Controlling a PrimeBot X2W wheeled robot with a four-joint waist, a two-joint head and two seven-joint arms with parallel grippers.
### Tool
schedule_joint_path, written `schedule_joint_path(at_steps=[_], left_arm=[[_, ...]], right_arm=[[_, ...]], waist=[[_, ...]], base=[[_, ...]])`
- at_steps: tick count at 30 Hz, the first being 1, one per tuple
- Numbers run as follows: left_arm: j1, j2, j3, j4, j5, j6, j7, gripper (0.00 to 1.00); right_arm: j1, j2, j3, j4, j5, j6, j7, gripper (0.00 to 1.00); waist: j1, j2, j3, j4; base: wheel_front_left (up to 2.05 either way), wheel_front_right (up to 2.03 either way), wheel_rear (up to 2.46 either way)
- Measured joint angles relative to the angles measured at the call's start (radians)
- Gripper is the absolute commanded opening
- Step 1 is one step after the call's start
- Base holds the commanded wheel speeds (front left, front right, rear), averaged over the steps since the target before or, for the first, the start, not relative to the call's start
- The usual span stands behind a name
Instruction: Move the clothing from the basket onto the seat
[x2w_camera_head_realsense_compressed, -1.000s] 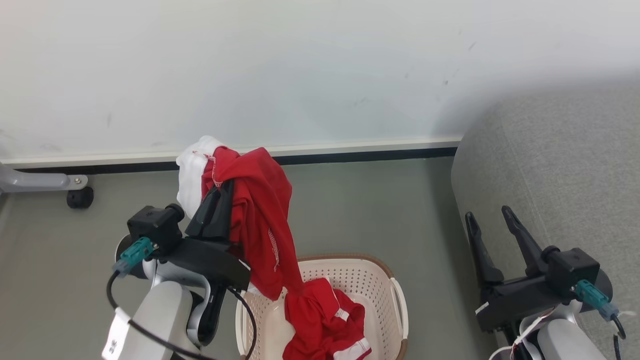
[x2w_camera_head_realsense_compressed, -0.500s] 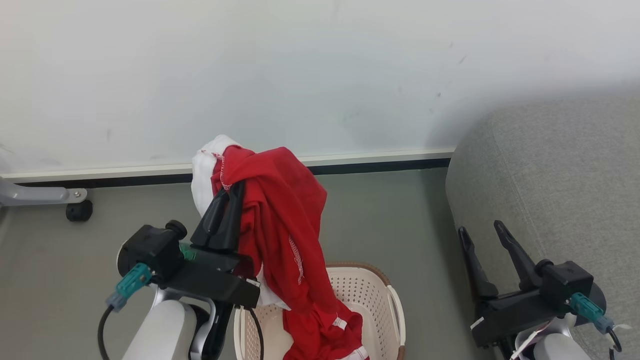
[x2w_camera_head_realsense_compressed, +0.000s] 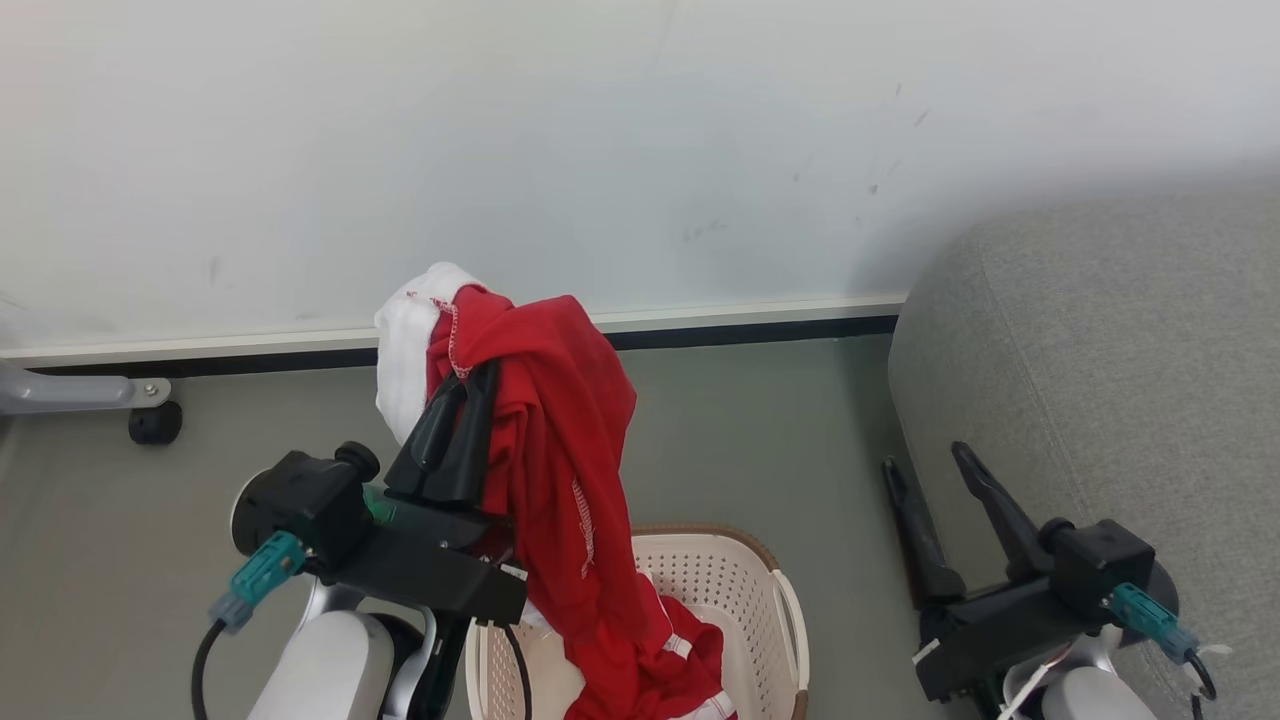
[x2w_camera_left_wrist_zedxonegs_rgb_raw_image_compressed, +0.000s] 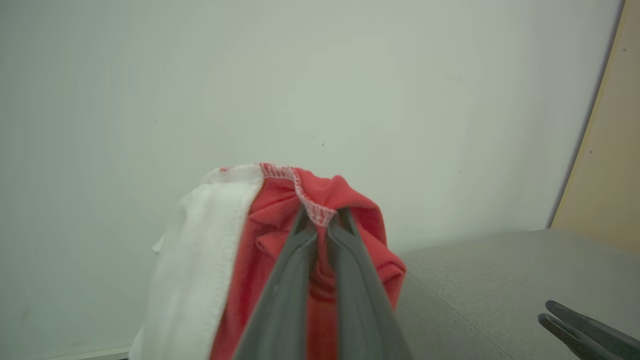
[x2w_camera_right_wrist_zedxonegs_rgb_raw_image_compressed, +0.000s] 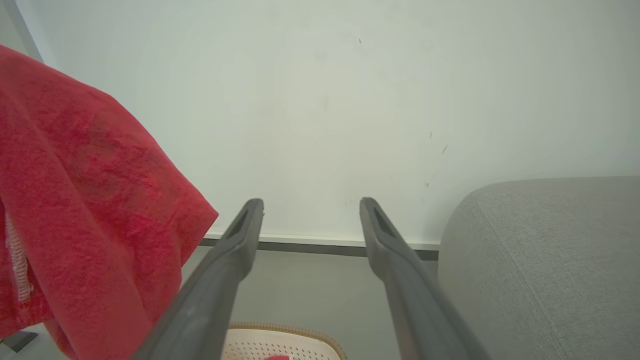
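Note:
My left gripper (x2w_camera_head_realsense_compressed: 470, 385) is shut on red clothing (x2w_camera_head_realsense_compressed: 560, 440) with a white band, lifted above the basket (x2w_camera_head_realsense_compressed: 745, 590). The fabric hangs down, and its lower end still reaches into the basket, where more red cloth (x2w_camera_head_realsense_compressed: 690, 655) lies. In the left wrist view the closed fingertips (x2w_camera_left_wrist_zedxonegs_rgb_raw_image_compressed: 322, 220) pinch the red clothing (x2w_camera_left_wrist_zedxonegs_rgb_raw_image_compressed: 280, 240) at its stitched edge. My right gripper (x2w_camera_head_realsense_compressed: 925, 463) stands open and bare beside the grey seat (x2w_camera_head_realsense_compressed: 1120, 330), to the right of the basket. The right wrist view has the open right gripper (x2w_camera_right_wrist_zedxonegs_rgb_raw_image_compressed: 310, 207), the hanging clothing (x2w_camera_right_wrist_zedxonegs_rgb_raw_image_compressed: 90, 200), the basket rim (x2w_camera_right_wrist_zedxonegs_rgb_raw_image_compressed: 285, 332) and the seat (x2w_camera_right_wrist_zedxonegs_rgb_raw_image_compressed: 550, 250).
A pale wall with a white and black skirting (x2w_camera_head_realsense_compressed: 740, 325) runs behind the grey floor (x2w_camera_head_realsense_compressed: 760, 430). A grey leg with a black caster (x2w_camera_head_realsense_compressed: 150, 420) stands at the far left by the wall.
My left gripper has lifted the red garment further out of the basket. The head camera shifted, and the right gripper has slid a little left and down in that view.

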Motion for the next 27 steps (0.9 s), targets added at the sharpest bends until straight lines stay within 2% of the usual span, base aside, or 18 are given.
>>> schedule_joint_path(at_steps=[8,18,27], left_arm=[[0.001,0.001,-0.008,-0.033,0.000,0.016,0.036,0.00],[0.000,-0.003,-0.029,-0.054,0.000,0.024,0.073,0.00],[-0.011,-0.016,-0.063,-0.054,0.000,0.023,0.095,0.00]], right_arm=[[-0.046,0.036,0.064,-0.014,-0.001,0.028,0.017,1.00],[-0.133,0.092,0.234,0.002,-0.005,0.070,0.057,1.00],[-0.206,0.100,0.325,0.064,-0.002,0.079,0.075,1.00]], waist=[[0.0000,0.0000,0.006,0.002],[0.0000,-0.0001,0.015,0.012],[0.0000,0.0000,0.020,0.042]], base=[[0.00,0.00,0.00],[0.00,0.00,0.00],[0.00,0.00,0.00]])
